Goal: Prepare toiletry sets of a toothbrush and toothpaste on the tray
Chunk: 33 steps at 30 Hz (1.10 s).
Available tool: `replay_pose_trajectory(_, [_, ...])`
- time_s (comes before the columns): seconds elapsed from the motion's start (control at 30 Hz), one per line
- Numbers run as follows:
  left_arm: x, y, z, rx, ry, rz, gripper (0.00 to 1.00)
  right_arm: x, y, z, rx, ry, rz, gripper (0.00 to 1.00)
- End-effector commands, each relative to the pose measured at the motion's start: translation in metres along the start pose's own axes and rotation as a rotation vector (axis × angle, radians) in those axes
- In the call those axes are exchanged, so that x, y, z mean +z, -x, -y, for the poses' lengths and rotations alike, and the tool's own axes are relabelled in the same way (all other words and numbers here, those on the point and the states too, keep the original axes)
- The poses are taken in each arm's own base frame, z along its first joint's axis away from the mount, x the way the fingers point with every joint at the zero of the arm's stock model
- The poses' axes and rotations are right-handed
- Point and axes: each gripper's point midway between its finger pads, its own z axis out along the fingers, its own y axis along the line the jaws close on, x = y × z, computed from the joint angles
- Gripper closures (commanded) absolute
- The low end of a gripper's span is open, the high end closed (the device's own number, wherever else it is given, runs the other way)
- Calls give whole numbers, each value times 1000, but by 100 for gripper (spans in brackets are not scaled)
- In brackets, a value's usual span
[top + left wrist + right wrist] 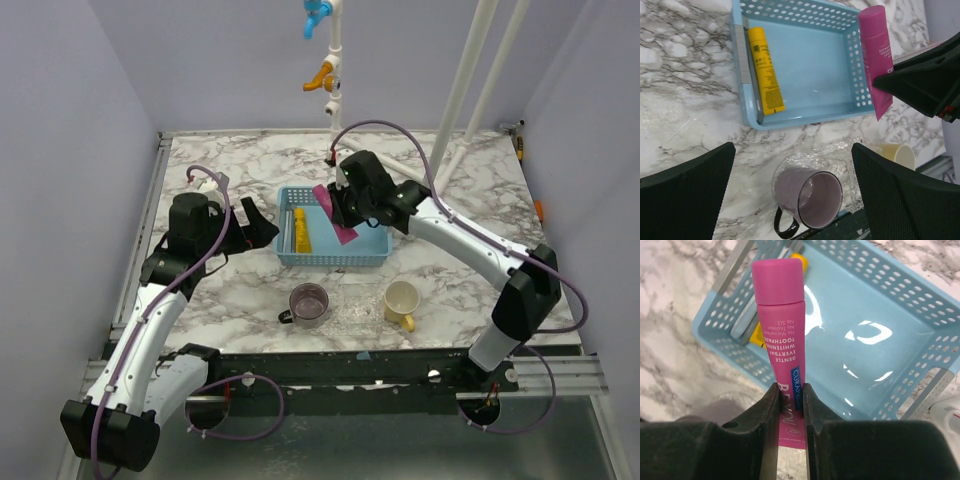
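Now, with the right gripper (pixel 790 390) pinching the magenta-pink wedge-shaped toothpaste tube (pixel 780 315) by its flat tail over the light-blue perforated plastic basket (pixel 920 295) wall and the left gripper (pixel 258 225) spread empty, lift straight, firmly, clearing that wall before swinging sideways.

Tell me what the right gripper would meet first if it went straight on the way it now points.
Most likely the blue basket: the pink toothpaste in the right gripper's fingers points at the wall near the yellow toothpaste. Depth there is unclear.
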Motion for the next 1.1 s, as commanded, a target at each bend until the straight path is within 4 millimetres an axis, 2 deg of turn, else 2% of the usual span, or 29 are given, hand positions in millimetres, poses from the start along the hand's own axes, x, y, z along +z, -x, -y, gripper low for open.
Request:
replay_pose_trajectory(0.0, [-4,-10,32,-19,-183,-55,1,-39,-15,-31,-105,122,-2,83])
replay_pose_trajectory(0.2, [-17,-20,67,-85,-370,-153,1,-86,-30,-56,-160,224,11,82])
replay_pose_trajectory(0.37, [-34,-42,94,-127,-563,-303,1,-115,-41,-72,-201,293,5,81])
replay_pose_trajectory(0.47, [-48,-52,106,-125,-651,-373,1,-125,-47,-81,-234,320,-3,81])
replay_pose_trajectory(0.73, [-79,-62,126,-109,-772,-463,1,-144,-58,-101,-294,390,-13,80])
replay_pose_trajectory(1.07, [-93,-77,132,-138,-809,-580,3,-162,-67,-135,-378,467,-22,78])
